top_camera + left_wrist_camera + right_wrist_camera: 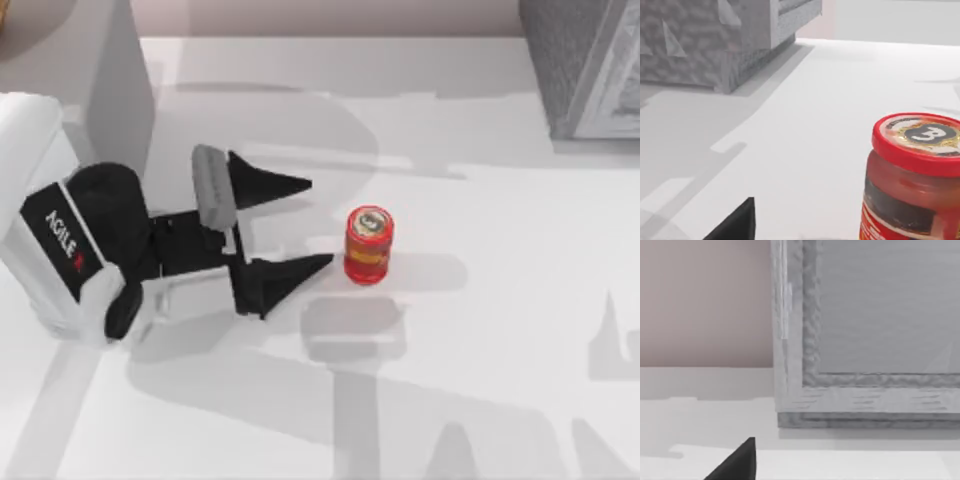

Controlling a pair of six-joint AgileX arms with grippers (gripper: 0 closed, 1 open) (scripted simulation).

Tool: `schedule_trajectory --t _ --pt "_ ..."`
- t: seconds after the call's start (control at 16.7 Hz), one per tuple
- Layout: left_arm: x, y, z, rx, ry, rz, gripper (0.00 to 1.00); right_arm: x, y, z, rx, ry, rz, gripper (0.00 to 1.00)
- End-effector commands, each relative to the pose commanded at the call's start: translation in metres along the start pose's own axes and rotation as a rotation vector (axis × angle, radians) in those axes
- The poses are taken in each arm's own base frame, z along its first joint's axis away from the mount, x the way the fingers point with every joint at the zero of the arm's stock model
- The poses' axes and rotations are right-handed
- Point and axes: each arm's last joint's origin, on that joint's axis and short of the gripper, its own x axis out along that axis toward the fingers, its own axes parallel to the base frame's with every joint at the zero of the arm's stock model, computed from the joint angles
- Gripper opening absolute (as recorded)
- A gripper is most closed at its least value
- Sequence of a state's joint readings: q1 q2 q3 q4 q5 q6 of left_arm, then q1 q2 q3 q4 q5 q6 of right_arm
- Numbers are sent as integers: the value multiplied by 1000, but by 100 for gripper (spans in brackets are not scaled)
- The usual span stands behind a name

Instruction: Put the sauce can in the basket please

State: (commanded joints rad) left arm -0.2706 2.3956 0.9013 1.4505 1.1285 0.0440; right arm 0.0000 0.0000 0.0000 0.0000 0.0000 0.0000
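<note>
- Your can [368, 245] is a small red cylinder with a yellow-orange band round its middle and a round top with a red rim and a pale centre; in the left wrist view the can [912, 177] shows a dark disc with a white mark on its top.
- It stands upright on the white table [480, 330], a little right of the table's middle, well apart from the grey basket [585, 65] at the far right corner.
- Your left gripper [320, 222] reaches in from the left side, the arm lying low and pointing right toward the can.
- Its jaws are open wide: one black finger [268, 184] on the far side, the other finger [285, 277] on the near side.
- The can sits just right of the fingertips, outside the gap and not touched; the near fingertip is just beside its base.
- In the right wrist view you see the basket [865, 390] wall close ahead and one dark fingertip [737, 462]; you cannot tell whether those jaws are open or closed.
</note>
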Motion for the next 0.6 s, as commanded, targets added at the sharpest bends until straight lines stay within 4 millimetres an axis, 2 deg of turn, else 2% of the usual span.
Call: schedule_trajectory --t 0.12,0.24,0.6 --pt "4 -1 -19 8 -4 -49 100 0 0 0 0 0 0 100" --pt "6 -2 -28 13 -6 -74 100 0 0 0 0 0 0 100" --pt "6 -2 -29 10 -5 -71 100 0 0 0 0 0 0 100"
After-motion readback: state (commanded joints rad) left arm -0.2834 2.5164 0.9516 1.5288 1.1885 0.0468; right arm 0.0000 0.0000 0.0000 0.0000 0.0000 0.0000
